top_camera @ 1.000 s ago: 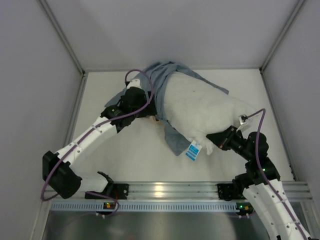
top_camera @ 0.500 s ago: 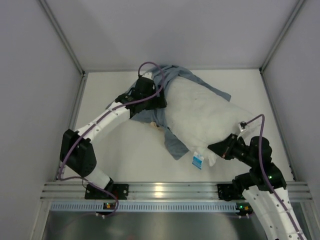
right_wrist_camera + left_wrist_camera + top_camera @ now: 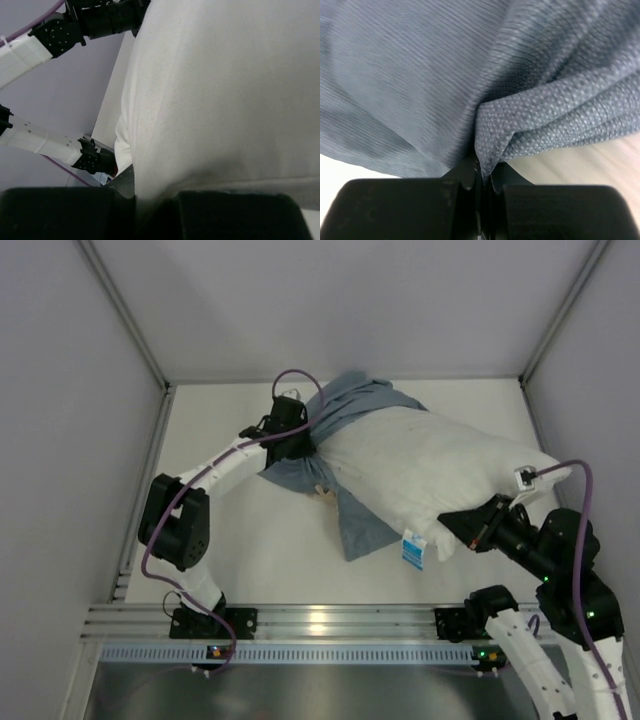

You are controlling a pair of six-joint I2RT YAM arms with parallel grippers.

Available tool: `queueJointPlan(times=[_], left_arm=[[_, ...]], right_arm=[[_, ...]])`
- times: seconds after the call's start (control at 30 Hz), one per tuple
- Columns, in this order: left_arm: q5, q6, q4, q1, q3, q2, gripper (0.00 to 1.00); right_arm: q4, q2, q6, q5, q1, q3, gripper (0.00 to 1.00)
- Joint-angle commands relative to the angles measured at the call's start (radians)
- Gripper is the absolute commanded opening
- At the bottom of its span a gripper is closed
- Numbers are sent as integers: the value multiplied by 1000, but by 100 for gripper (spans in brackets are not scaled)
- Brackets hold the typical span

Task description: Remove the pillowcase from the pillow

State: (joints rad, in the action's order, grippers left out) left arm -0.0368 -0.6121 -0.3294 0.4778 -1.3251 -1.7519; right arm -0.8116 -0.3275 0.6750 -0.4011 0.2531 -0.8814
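The white pillow lies across the table's middle, its right end raised. The blue-grey pillowcase covers only its far left end, and a flap trails toward the front. At the case's left edge my left gripper is shut; in the left wrist view its jaws pinch a fold of the pillowcase. My right gripper is shut on the pillow's near right corner. White pillow fabric fills the right wrist view and runs down between the jaws.
A blue and white label hangs from the pillow's front edge. Grey walls enclose the table on three sides. The metal rail with both arm bases runs along the near edge.
The left gripper reached farther back and shut on the pillowcase edge. The right arm pulled the pillow rightward and up, so more white pillow shows outside the case.
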Motion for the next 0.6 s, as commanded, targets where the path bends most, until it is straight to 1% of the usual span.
queueJointPlan(times=[0.0,0.07,0.1,0.17,0.27,0.37,0.47,0.53,0.57], left_arm=[[-94,-15,36,-83,70,-21,0],[-83,-32,78,-109,128,-24,0],[-68,-37,95,-116,145,-34,0],[-64,-49,125,-125,171,-44,0],[-51,-63,168,-127,214,-70,0],[-23,-77,222,-127,256,-87,0],[5,-90,253,-127,285,-100,0],[5,-90,273,-127,294,-110,0],[2,-87,274,-127,293,-116,0]], right_arm=[[75,-56,-34,85,-2,-199,0],[103,-109,-31,96,-2,-261,0],[109,-131,-22,97,-2,-328,0],[146,-192,-6,81,-2,-395,0],[175,-278,18,65,-2,-548,0],[202,-358,34,50,-2,-649,0],[226,-427,63,16,-2,-715,0],[255,-465,81,1,-2,-746,0],[261,-476,90,-5,-2,-793,0]])
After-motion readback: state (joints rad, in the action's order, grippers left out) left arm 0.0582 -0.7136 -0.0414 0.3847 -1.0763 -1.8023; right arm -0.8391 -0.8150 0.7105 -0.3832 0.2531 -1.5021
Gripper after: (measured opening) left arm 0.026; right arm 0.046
